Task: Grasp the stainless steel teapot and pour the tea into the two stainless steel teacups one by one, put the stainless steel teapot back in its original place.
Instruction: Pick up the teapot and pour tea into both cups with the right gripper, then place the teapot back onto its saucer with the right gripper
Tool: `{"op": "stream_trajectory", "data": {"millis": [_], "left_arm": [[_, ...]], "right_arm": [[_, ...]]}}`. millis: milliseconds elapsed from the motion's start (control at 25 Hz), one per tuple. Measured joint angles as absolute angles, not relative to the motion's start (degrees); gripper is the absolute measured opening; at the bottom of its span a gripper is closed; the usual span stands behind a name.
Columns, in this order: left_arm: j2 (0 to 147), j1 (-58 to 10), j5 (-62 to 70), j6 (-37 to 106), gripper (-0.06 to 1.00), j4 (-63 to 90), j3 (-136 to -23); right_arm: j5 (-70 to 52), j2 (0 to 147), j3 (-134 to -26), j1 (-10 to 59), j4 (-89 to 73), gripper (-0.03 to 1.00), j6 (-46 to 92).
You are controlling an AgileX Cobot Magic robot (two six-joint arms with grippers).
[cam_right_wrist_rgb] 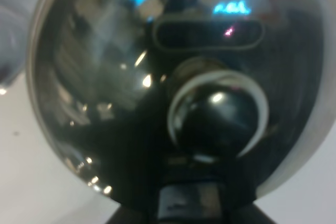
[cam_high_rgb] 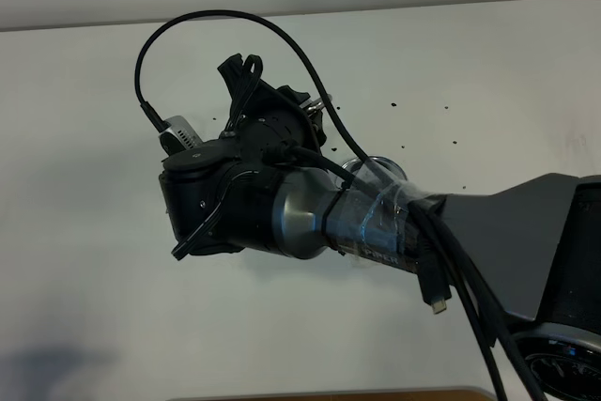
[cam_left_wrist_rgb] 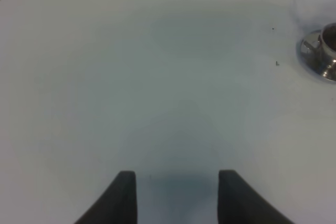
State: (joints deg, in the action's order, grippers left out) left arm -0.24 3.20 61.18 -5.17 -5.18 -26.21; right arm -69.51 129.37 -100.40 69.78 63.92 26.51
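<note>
Teapot (cam_right_wrist_rgb: 157, 87) fills the view just beyond the right tool (cam_right_wrist_rgb: 184, 213).

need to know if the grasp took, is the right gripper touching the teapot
Cannot tell. The right wrist view is filled by the stainless steel teapot up close, but the fingertips are hidden. In the exterior high view the arm blocks the right gripper.

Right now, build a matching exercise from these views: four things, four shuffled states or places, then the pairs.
1 left gripper
2 teapot
3 teacup
4 right arm

A stands on a saucer
B jaws apart over the white table
C black cables looped around it
D shiny, close up at the right wrist camera

Pairs: 1-B, 2-D, 3-A, 4-C
</note>
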Motion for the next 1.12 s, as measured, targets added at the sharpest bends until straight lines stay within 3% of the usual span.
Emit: {"op": "stream_trajectory", "data": {"millis": [600, 920, 1120], "left_arm": [[-0.24, 3.2, 61.18, -5.23, 0.42, -5.18, -26.21], [-0.24, 3.2, 61.18, -5.23, 0.42, -5.18, -26.21], [-0.24, 3.2, 61.18, -5.23, 0.42, -5.18, -26.21]], "right_arm": [[-69.52, 123.18, -100.45, 69.38, 45.83, 0.19, 9.98], [-69.87, 120.38, -100.45, 63.44, 23.41, 0.19, 4.49], [-69.82, 120.27, -99.76, 61.03, 18.06, 0.19, 4.2]]}}
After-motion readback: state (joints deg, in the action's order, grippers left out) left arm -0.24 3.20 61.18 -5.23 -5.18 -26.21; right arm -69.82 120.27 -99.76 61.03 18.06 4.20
